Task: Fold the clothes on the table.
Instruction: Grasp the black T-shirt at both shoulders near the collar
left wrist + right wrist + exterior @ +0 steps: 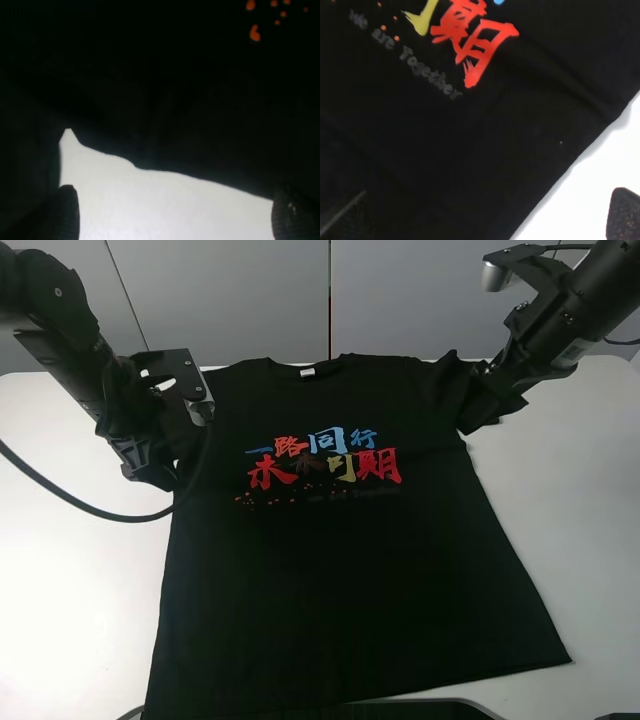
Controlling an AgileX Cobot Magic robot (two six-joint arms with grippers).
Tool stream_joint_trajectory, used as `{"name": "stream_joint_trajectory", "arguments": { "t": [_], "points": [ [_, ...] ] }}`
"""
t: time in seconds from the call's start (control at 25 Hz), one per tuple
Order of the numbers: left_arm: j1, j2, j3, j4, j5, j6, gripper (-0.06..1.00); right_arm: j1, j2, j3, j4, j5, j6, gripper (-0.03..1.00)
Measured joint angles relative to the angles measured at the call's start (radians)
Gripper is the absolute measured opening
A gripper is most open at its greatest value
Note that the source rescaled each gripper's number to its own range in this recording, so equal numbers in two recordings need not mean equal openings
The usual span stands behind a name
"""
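- Black T-shirt spread flat in the middle of the white table, print side up, neck at the far side.
- Bottom edge of the shirt cut off at the near side of the high view.
- Left gripper down at the left sleeve, with most of that sleeve hidden under it.
- In the left wrist view: two fingertips far apart, wide open, only bare table between them.
- Just past them, the dark shirt edge, too black to make out any folds, and a few orange dots.
- Right gripper well above the right sleeve, black on black and hard to tell from the cloth.
- In the right wrist view: one fingertip clear over the white table, the other only a dim shape over the dark cloth.
- Far apart, so wide open too, not gripping anything.
- Red and yellow letters cut off at the picture edge, with small grey words, "We are Together", beside them.
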Motion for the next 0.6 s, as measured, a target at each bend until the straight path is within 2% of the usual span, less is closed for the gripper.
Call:
{"name": "stream_joint_trajectory", "arguments": {
  "t": [0.2,0.6],
  "points": [
    [-0.008,0.078,-0.054,0.006,0.006,0.002,0.99,0.000,0.010,0.000,-0.001,-0.011,-0.001,1.00],
    [-0.040,0.146,-0.058,0.038,0.007,0.029,0.99,0.000,0.010,0.000,-0.003,-0.013,-0.002,1.00]
  ]
}}
